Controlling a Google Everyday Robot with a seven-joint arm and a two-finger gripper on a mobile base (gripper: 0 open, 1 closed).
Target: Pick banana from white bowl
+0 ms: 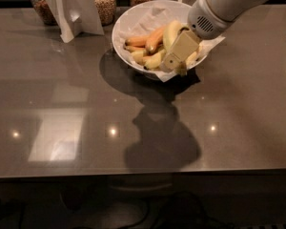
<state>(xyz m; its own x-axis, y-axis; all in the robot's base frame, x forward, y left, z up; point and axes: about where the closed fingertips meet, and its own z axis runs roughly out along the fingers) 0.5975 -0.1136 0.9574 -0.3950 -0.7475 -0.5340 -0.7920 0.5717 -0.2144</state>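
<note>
The white bowl (pixel 133 20) stands at the back middle of the dark table, lined with crumpled white paper. It holds several bananas: small orange-tinted ones at the left and the thick pale greenish-yellow banana (pixel 170 32) at the right. My gripper (pixel 177 61) comes in from the upper right and reaches down into the bowl's right side, its cream-coloured fingers lying over the lower end of the pale banana and covering part of it.
Glass jars of grain (pixel 105 1) stand along the back edge. A white folded card stand (pixel 74 8) sits at the back left, close to the bowl. The glossy grey table (pixel 86 128) stretches toward the front edge.
</note>
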